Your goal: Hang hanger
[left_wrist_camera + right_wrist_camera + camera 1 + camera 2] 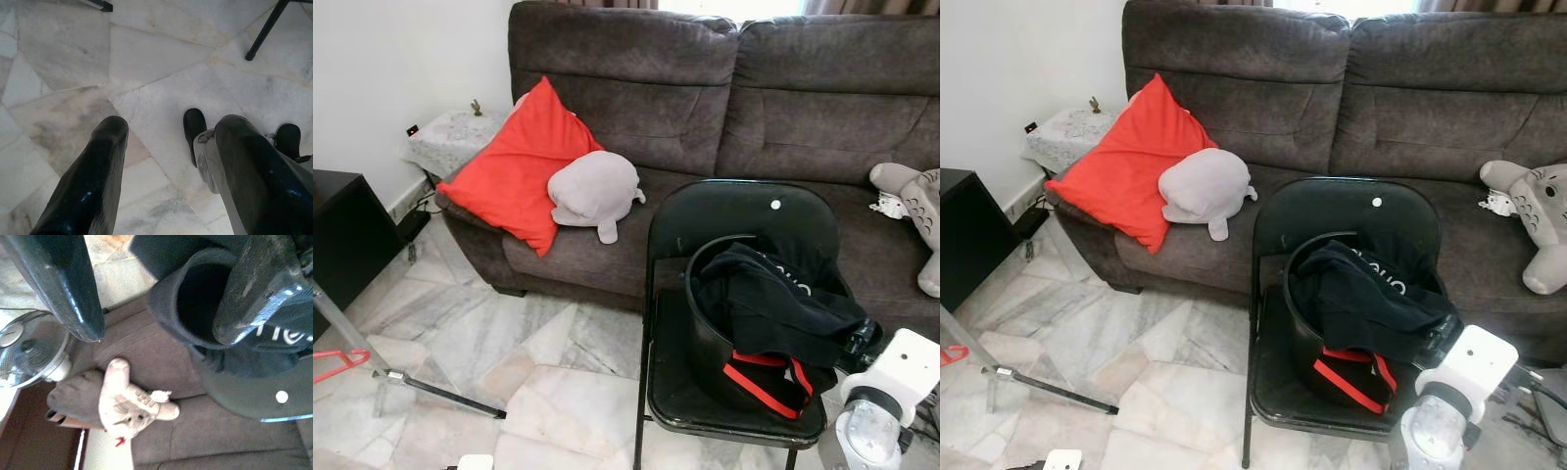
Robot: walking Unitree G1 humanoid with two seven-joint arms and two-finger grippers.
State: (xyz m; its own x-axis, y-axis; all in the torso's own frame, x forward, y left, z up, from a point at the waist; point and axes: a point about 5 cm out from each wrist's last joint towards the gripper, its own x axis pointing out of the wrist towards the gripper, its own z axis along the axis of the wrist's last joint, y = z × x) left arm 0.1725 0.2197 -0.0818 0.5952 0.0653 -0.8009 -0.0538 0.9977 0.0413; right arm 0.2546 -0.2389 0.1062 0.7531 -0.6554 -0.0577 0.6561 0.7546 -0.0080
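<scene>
A black garment with red trim (773, 308) lies heaped in a black bucket (705, 333) on a black folding chair (734, 220). My right gripper (161, 333) is at the chair's right side, open, its fingers (244, 293) spread over a sleeve opening of the garment (195, 308). The right arm's white wrist (901, 377) shows at the lower right. A red hanger-like piece (337, 364) sticks in at the far left by a metal stand (431, 387). My left gripper (173, 127) hangs open above the marble floor (146, 58).
A dark brown sofa (705, 98) stands behind the chair with a red cushion (514, 166), a grey plush (592, 191) and another plush (920, 211) at the right. A black cabinet (342, 245) is on the left. A fan (24, 350) stands nearby.
</scene>
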